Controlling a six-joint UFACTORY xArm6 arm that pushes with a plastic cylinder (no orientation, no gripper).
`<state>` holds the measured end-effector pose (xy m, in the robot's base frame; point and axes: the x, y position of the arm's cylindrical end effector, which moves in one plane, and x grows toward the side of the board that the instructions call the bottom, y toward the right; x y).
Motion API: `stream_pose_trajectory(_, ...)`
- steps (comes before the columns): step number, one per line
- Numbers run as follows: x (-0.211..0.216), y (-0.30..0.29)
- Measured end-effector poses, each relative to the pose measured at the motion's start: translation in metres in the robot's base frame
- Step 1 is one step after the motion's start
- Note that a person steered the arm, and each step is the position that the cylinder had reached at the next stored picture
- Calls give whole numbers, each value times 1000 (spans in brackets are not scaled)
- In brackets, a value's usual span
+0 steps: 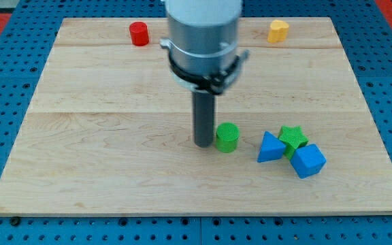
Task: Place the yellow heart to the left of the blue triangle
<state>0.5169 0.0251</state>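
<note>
1. Dark rod, my tip (pixel 202 144): bare, holding nothing, touching the matte green cylinder (pixel 227 137) on its left.
2. Blue triangle (pixel 271 148): right of that cylinder, beside a green star (pixel 292 138) and a blue cube (pixel 308 161).
3. Yellow heart (pixel 278 30): far above the cylinder, on the pale wooden board (pixel 101 150).
4. Red cylinder (pixel 139 33): upper left.

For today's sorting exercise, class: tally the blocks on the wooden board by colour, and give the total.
Red: 1, the red cylinder block.
Yellow: 1, the yellow block, shape unclear.
Green: 2, the green cylinder block beside my tip, and the green star block.
Blue: 2, the blue triangle block and the blue cube block.
Total: 6.
</note>
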Motion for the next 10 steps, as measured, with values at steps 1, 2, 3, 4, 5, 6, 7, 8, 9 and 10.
stream_pose_trajectory(1,2,38)
stream_pose_trajectory(2,-25,6)
stream_pose_trajectory(3,-62,15)
stream_pose_trajectory(4,-106,101)
stream_pose_trajectory(5,-165,154)
stream_pose_trajectory(6,-222,206)
stream_pose_trajectory(7,-268,204)
stream_pose_trajectory(8,-293,204)
stream_pose_trajectory(9,-293,171)
stream_pose_trajectory(10,-291,116)
